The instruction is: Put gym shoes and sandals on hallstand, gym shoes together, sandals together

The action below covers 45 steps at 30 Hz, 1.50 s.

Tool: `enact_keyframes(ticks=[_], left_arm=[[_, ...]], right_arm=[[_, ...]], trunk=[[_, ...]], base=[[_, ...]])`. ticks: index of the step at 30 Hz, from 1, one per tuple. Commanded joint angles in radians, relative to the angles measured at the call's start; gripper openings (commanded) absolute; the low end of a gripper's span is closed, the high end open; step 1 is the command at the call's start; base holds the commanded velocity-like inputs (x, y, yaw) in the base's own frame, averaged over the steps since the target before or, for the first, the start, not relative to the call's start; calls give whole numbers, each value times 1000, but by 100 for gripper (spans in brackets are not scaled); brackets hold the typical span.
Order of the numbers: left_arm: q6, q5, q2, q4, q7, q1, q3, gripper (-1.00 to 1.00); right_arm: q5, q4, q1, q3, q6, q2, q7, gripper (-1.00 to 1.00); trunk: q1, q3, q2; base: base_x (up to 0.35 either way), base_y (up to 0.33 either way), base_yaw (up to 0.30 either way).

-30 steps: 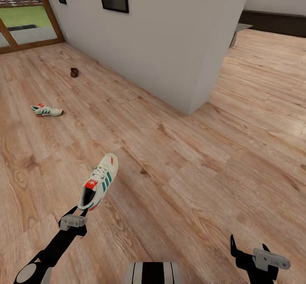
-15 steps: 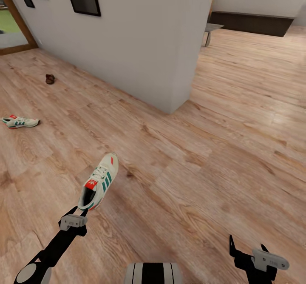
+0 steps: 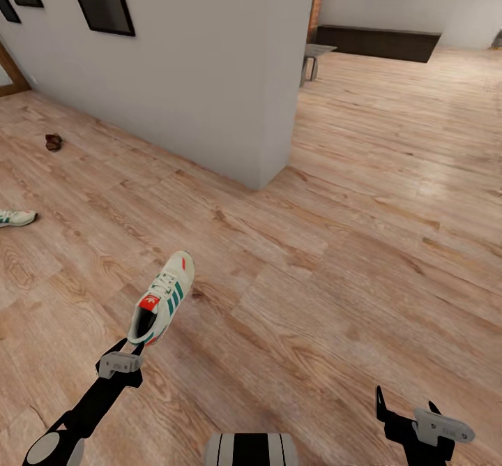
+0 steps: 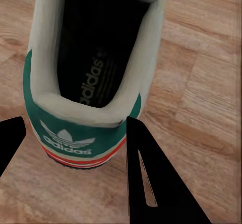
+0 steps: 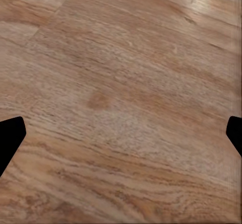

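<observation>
Held gym shoe [image 3: 162, 297]: is being carried clear of the corridor floor [image 3: 362, 257] at about 7 o'clock in the head view, toe pointing toward 1 o'clock, heel toward the robot.
Left gripper [image 3: 136, 344]: is being kept pinched on the heel of the held gym shoe; in the left wrist view the dark fingers [image 4: 148, 178] are standing on either side of the green heel patch, against the heel rim.
Right gripper [image 3: 408, 410]: is being held spread and empty at 5 o'clock, above bare planks.
Second gym shoe [image 3: 15, 218]: is lying on the corridor floor at 9 o'clock, cut by the frame edge, well apart from the held one.
Sandal [image 3: 53, 142]: one small dark brown shape is lying near the white wall [image 3: 209, 68] at 10 o'clock; too small for detail.
Handling, as judged: the shoe is likely light, with a padded, yielding collar and a stiffer heel counter and sole; the heel is being treated as the sound place for a hold, though the toe may sag or swing.
Sandals, as judged: flatter and slimmer, probably best taken by a strap or across the sole edge.
</observation>
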State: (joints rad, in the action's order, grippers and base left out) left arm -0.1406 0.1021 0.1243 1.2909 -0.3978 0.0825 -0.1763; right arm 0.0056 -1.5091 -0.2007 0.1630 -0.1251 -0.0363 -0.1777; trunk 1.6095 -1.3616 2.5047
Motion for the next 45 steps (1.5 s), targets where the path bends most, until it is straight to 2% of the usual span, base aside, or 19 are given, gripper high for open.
enact_keyframes(ticks=[1, 45], left_arm=[[1, 10, 0, -1, -7, 0, -1, -100], [2, 10, 0, 0, -7, 0, -2, -100]], right_arm=[[1, 0, 0, 0, -2, -1, -2, 100], [1, 0, -3, 0, -8, -1, -2, 100]], trunk=[[0, 1, 0], [0, 63, 0]], base=[[0, 0, -171], [0, 0, -171]])
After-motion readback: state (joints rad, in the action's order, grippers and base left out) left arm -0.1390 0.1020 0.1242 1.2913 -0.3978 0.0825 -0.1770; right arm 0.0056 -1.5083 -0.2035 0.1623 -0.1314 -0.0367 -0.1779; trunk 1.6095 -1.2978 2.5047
